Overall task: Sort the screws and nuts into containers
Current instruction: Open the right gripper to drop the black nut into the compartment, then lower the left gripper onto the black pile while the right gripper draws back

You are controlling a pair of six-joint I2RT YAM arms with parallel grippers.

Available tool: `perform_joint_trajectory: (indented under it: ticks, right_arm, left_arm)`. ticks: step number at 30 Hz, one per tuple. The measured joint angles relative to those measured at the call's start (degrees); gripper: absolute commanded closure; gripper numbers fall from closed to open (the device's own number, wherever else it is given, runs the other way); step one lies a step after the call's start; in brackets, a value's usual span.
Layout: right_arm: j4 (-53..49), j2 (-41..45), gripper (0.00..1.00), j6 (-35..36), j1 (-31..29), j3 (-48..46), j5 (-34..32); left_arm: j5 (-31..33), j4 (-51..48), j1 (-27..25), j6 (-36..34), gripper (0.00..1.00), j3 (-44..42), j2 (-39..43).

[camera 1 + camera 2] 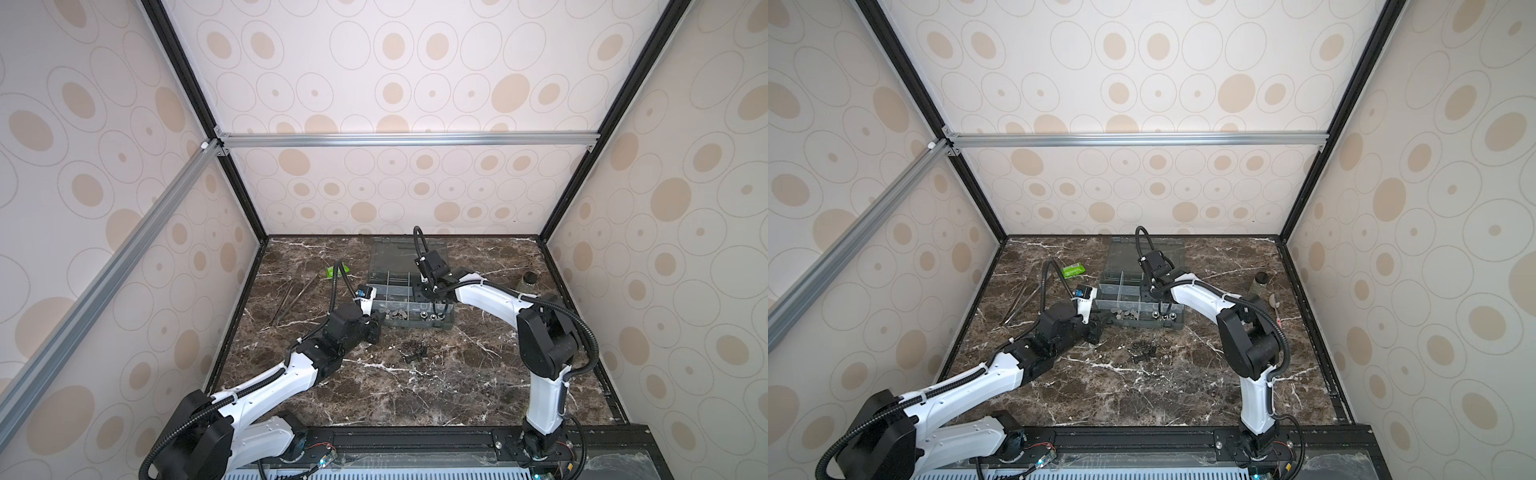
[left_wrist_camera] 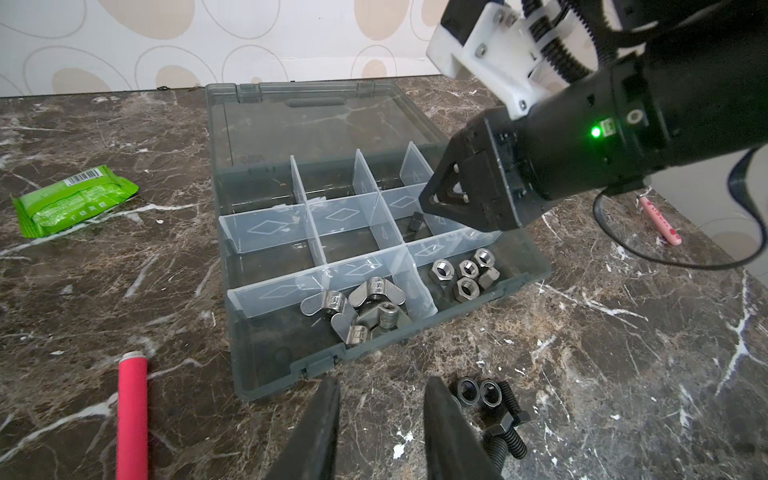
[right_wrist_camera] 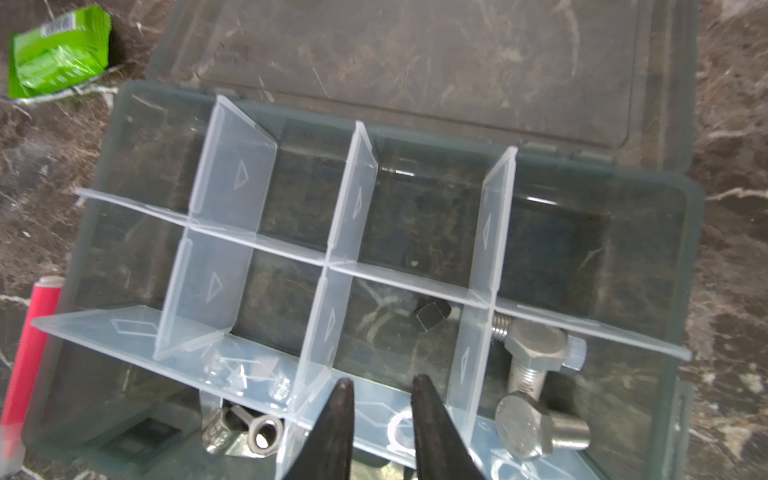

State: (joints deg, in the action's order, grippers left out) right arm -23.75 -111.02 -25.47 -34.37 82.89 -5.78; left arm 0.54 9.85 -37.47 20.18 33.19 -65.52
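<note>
Right hand: jaws parted, empty, above the middle row of the grey translucent plastic organiser box. The box lies lid open toward the far edge of the brown marble table, about midway along it.
Beneath that hand: one small black hexagonal fastener.
Adjoining compartment: silver hex-head screws.
Front row, in separate compartments: silver wing nuts and silver hex nuts.
Left hand: jaws parted, empty, low by the box's near wall.
Loose black screws and nuts: on the table just beside it.
</note>
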Motion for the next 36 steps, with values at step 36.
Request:
perform_joint_trajectory:
  ticks: [36]
  right_arm:
    - [1.7,32.5,0.7,-6.4,0.0,-29.6,-5.7]
  left_arm:
    - [-6.3,-2.0,-2.4,-2.2,0.64,7.1,-18.6]
